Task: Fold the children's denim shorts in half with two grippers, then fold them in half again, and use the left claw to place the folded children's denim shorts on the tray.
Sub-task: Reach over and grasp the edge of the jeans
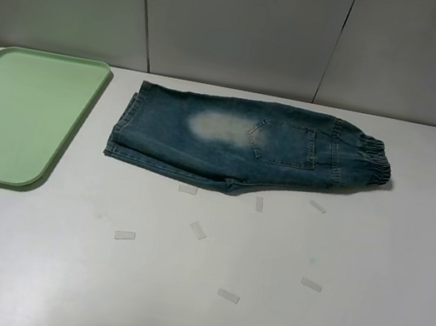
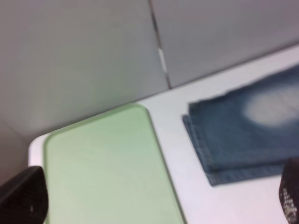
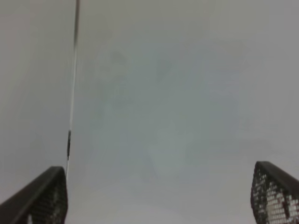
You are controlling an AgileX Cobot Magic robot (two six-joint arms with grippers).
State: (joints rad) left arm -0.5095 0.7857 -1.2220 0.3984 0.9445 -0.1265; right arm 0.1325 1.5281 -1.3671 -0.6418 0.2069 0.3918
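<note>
Shows children's denim shorts (image 1: 246, 144) lying flat on white table (image 1: 352, 263), far-centre, just right of pale green tray (image 1: 16, 110), not touching it. Looks folded once: legs stacked, hems to left, elastic waistband to right. Shows left claw (image 2: 156, 200) w/ jaws spread wide, nothing between, looking over tray & hems. Shows right gripper (image 3: 161, 198) likewise spread, holding nothing, facing blank grey surface. Prob. handles as light, soft, limp cloth w/ slight denim stiffness; likely sags if pinched at one pt. Best to pinch hem corners & waistband corners, thru all layers.
</note>
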